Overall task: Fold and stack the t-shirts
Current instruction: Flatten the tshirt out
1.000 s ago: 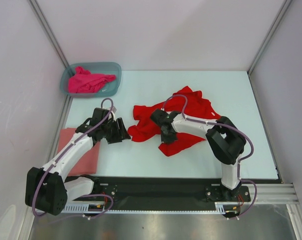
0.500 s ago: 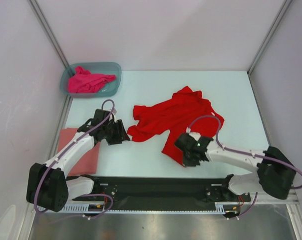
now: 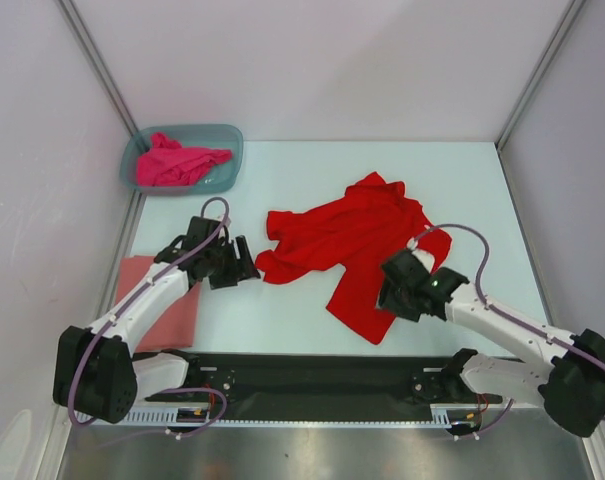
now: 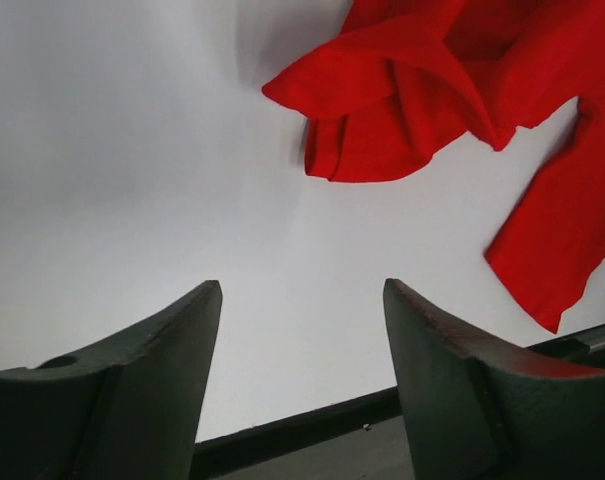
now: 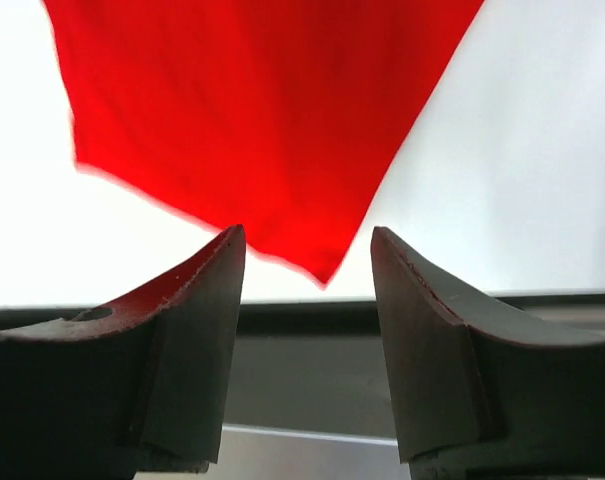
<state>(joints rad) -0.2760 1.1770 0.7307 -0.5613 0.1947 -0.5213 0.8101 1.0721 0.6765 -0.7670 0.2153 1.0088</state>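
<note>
The red t-shirt point(image 3: 347, 235) lies crumpled and skewed in the middle of the bench point(image 3: 302, 175). One sleeve is bunched up on its left side, and a long flap trails toward the near edge. The right fingers point(image 3: 390, 303) sit low over that flap, spread apart and pinching nothing. In the right wrist view the pointed hem corner point(image 5: 322, 262) lies right in the gap between them. The left fingers point(image 3: 248, 266) hover just beside the bunched sleeve point(image 4: 382, 110), also wide open and empty, a little short of the cloth. To my eye the step in hand is getting this shirt spread flat before any fold. To do that well, the right fingers should drop until their tips meet the bench and close on the corner itself, not on loose cloth higher up. The left fingers need to reach further in, onto the sleeve fold, for a deep bite. Then both should draw apart low and evenly, so the cloth slides out flat rather than lifting and doubling over. A shallow pinch on cloth this soft could easily slip. The salmon-pink t-shirt point(image 3: 180, 312) lies flat at the bench's left edge, partly under the left arm. The magenta t-shirt point(image 3: 177, 163) sits heaped in the tub point(image 3: 234, 140) at the far left.
</note>
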